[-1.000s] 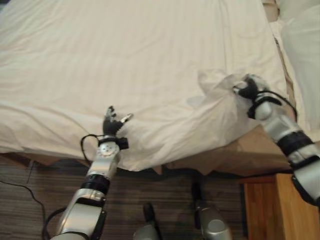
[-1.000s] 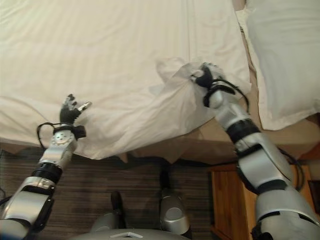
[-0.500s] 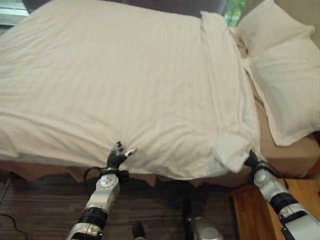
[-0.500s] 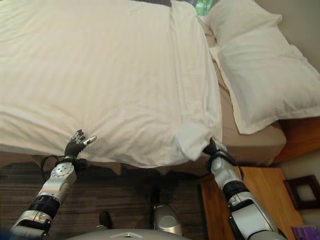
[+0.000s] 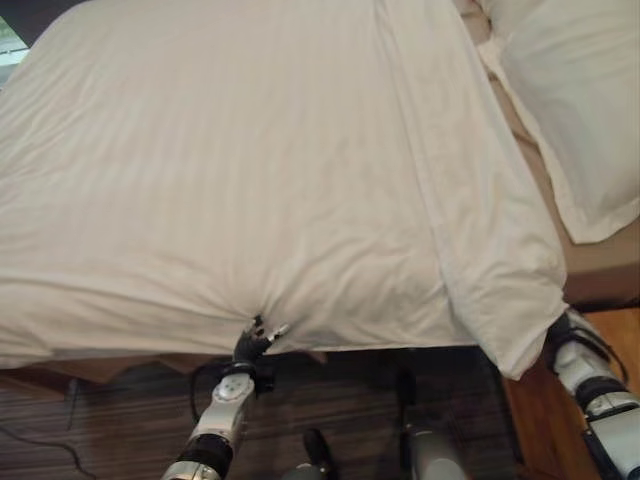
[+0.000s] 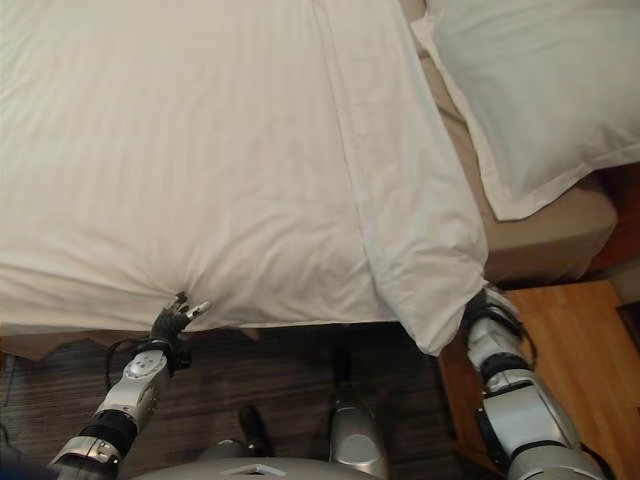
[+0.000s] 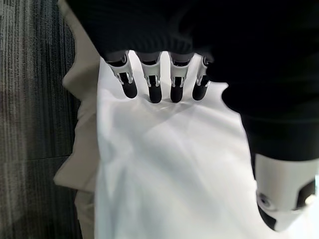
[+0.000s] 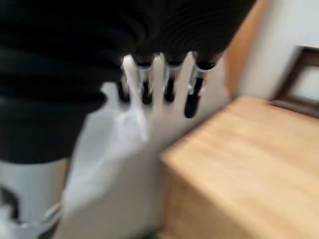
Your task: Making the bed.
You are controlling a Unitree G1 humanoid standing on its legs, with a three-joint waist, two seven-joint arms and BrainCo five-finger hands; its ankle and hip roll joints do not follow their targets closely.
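The white duvet (image 5: 250,170) lies spread nearly flat over the bed, two pillows (image 6: 540,90) at the head. The left hand (image 5: 256,340) rests relaxed against its near edge. The right hand (image 8: 164,84), fingers straight beside the hanging corner by the wooden nightstand (image 6: 560,350), grips nothing; only edge straightening seems left.

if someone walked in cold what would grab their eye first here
The wide white striped duvet spread across the bed, its near corner drooping over the edge beside a light wooden nightstand. A plump white pillow lies on the tan sheet at the bed's right end. The left hand meets the duvet's near edge, fingers straight on the cloth.
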